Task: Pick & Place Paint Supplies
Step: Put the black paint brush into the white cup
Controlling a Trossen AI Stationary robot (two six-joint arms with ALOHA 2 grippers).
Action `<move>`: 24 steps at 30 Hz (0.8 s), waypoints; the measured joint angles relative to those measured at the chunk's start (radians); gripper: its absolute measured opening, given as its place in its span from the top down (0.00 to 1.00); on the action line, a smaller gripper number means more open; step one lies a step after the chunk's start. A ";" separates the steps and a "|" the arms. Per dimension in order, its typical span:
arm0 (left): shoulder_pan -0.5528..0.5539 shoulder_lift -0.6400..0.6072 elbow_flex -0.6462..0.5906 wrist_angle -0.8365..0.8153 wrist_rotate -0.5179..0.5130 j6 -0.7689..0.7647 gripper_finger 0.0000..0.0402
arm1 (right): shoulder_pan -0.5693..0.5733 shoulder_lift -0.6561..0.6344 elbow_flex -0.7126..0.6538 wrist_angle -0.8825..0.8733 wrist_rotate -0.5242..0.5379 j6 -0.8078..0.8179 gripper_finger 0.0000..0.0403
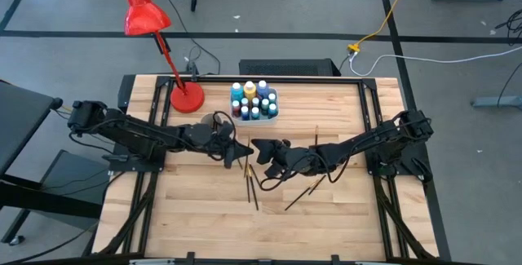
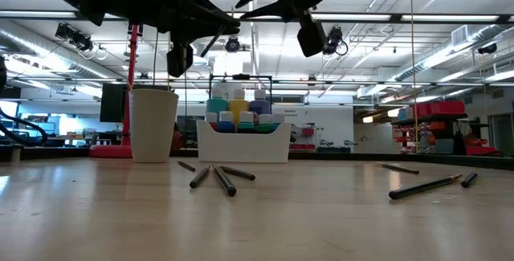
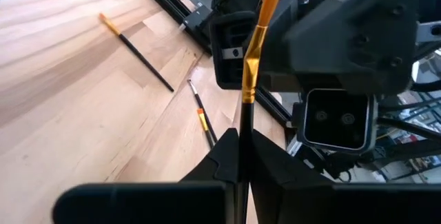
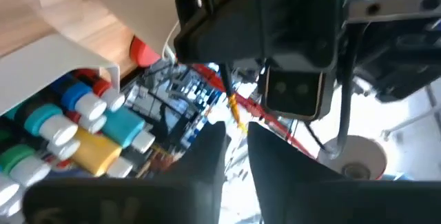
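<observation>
High view: both arms meet over mid-bench, just near of the white tray (image 1: 274, 115) of paint bottles (image 1: 254, 100). The left claw (image 1: 241, 149) and right claw (image 1: 259, 147) sit tip to tip, which looks like a handoff of a paintbrush between them. Loose brushes (image 1: 252, 185) lie on the bench (image 1: 204, 216) near of the claws, another (image 1: 300, 196) to their right, so most are not yet picked. A red lamp (image 1: 145, 12) stands at the far left.

Low view: both claws hang high above the bench. A white cup (image 2: 152, 124) stands left of the tray, probably where the brushes go. Brushes (image 2: 213, 177) lie flat in front.

Left wrist view: the left claw (image 3: 240, 156) is pinched together on a dark-handled paintbrush (image 3: 256, 38), ferrule and bristle end poking out toward the right arm's wrist. The grip sits high on the handle, leaving the length free.

Right wrist view: the right claw (image 4: 236, 145) stands slightly apart with a thin orange-tipped brush end (image 4: 236, 110) beyond the gap; I cannot tell whether it touches. It seems to be letting go so the left arm carries the brush.
</observation>
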 joint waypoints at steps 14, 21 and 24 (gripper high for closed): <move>0.000 0.000 0.000 -0.093 -0.114 0.208 0.96 | -0.003 0.000 0.000 -0.069 0.158 1.017 0.70; 0.000 0.000 0.000 -0.103 -0.302 0.341 0.94 | -0.012 0.000 -0.001 -0.217 -0.125 1.618 0.71; -0.001 -0.010 -0.001 -0.120 -0.386 0.407 0.95 | -0.023 0.000 -0.001 -0.219 -0.329 1.762 0.72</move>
